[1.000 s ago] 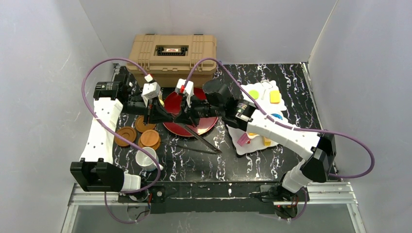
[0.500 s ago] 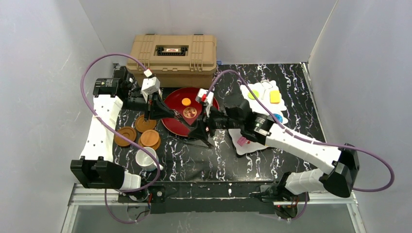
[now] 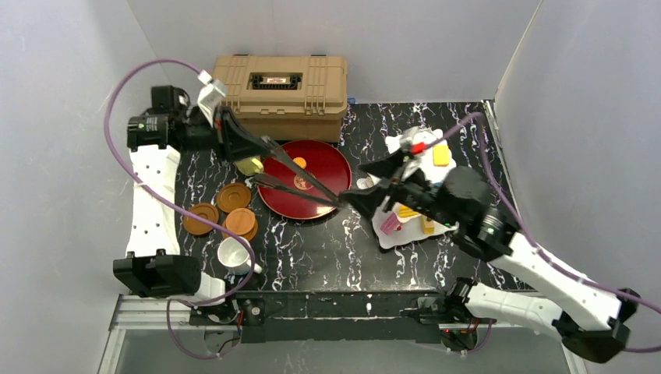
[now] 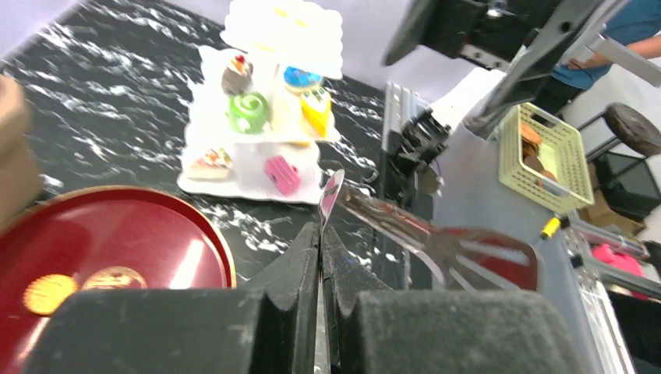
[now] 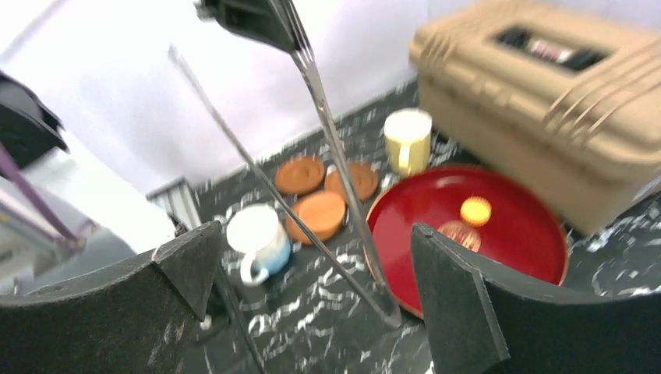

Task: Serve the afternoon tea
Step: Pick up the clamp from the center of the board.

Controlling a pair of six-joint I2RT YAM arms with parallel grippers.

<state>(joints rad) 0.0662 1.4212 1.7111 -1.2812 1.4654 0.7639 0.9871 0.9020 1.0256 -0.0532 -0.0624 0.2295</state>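
Toy cakes sit on 3-tier stand just beside right claw, released wide; left claw clenched on tongs. Prob. light, hard, slippery: pinch across sides w/ tongs, gently.

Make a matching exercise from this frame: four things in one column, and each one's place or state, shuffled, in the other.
1. left gripper
2. right gripper
3. pale-yellow mug
4. orange toy cake

A. lying on the red tray
B. open, holding nothing
C. shut on the tongs
D. upright, just outside the tray's rim

Pairs: 1-C, 2-B, 3-D, 4-A
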